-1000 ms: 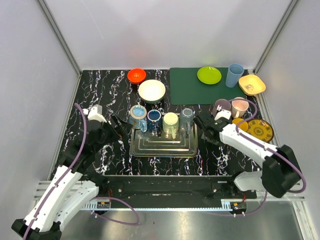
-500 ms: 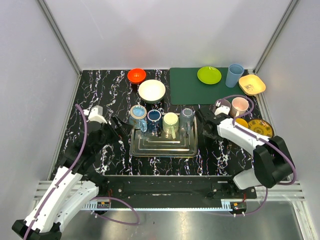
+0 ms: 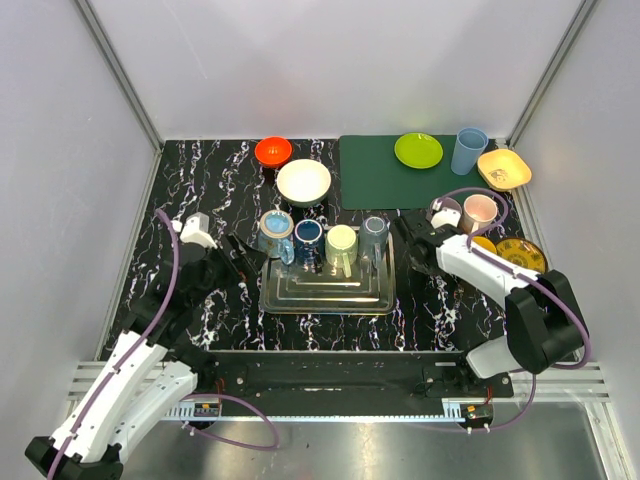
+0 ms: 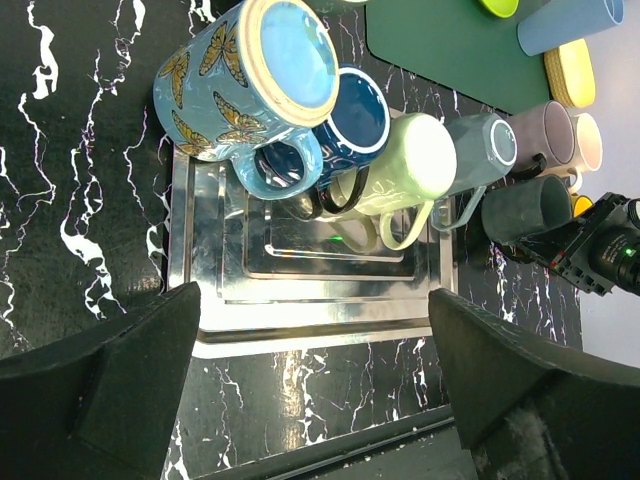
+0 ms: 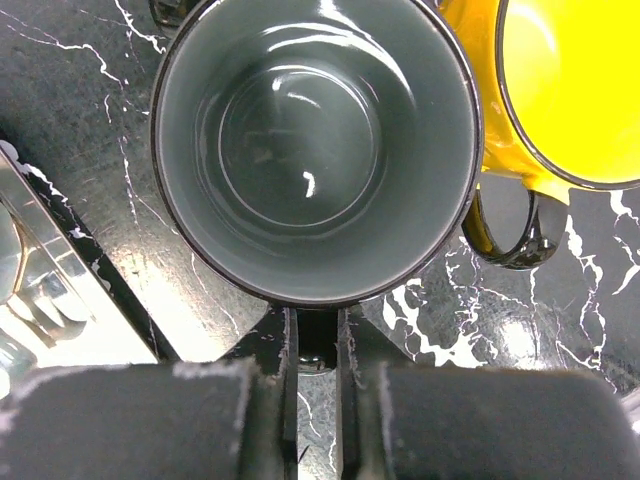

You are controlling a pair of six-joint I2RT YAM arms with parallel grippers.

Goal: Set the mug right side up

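My right gripper (image 5: 315, 335), open wider a second ago, now pinches the handle of the dark grey mug (image 5: 315, 140), its mouth toward my wrist just right of the tray (image 4: 310, 335), so I judge it ready for turning; my left gripper (image 4: 312, 295) stands spread, idle.

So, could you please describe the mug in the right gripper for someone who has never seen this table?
Find the metal tray mid-table; just off its right edge the right gripper grips a mug. It is dark grey inside and out, unlike the yellow mug beside it.
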